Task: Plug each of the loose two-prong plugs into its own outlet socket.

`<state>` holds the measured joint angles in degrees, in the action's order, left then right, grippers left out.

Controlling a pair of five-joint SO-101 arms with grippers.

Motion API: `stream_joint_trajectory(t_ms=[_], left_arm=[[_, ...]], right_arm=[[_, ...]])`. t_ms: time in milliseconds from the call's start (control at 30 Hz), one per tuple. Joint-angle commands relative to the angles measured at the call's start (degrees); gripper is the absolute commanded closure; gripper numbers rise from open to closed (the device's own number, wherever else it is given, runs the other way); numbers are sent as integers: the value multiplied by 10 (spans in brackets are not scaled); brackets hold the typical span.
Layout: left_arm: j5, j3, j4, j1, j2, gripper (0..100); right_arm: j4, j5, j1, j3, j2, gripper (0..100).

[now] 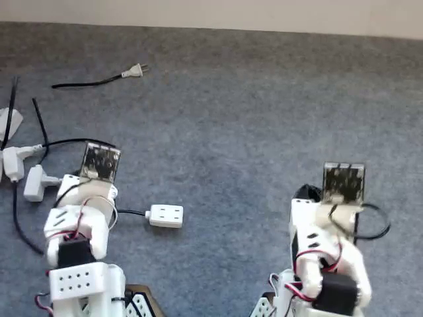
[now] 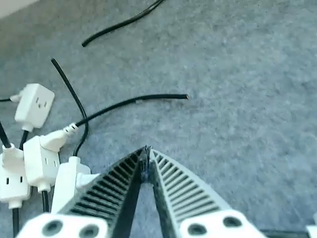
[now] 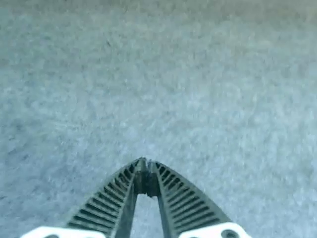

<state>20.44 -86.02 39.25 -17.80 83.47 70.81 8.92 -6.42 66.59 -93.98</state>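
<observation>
A loose two-prong plug (image 1: 136, 70) on a black cord lies far back on the grey carpet, left of centre. A white outlet socket (image 1: 165, 216) on its own cord lies just right of the left arm (image 1: 79, 224). My left gripper (image 2: 146, 151) is shut and holds nothing, low over the carpet beside a cluster of white outlet blocks (image 2: 39, 159). A white plug (image 2: 60, 137) sits in one of these blocks. The bare end of a black cord (image 2: 185, 96) lies ahead of the gripper. My right gripper (image 3: 144, 164) is shut and holds nothing, over bare carpet.
More white outlet blocks (image 1: 13, 162) and tangled black cords (image 1: 39, 125) crowd the left edge. The right arm (image 1: 327, 244) stands at the front right with a black cable loop (image 1: 373, 228) beside it. Carpet stretches across the middle and back right.
</observation>
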Motion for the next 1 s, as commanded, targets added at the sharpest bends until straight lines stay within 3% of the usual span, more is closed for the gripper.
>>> stream_joint_trajectory(t_ms=[0,133,267,400,567,633,967], left_arm=[[-2,-72,-74,-2,53,995],[-2,-116,-105,-1,72,995],[-2,-116,-104,-23,84,995],[-2,-116,-28,-23,84,995],[-3,-114,222,-25,89,995],[-2,-107,281,-26,99,995],[-2,-113,290,-27,163,995]], right_arm=[[-128,11,10,208,-121,992],[-296,8,26,337,-88,992],[-349,8,26,368,-104,992],[-307,11,44,367,-106,992],[-200,11,63,367,-106,992],[-150,11,59,368,-108,992],[-81,10,63,368,-106,992]])
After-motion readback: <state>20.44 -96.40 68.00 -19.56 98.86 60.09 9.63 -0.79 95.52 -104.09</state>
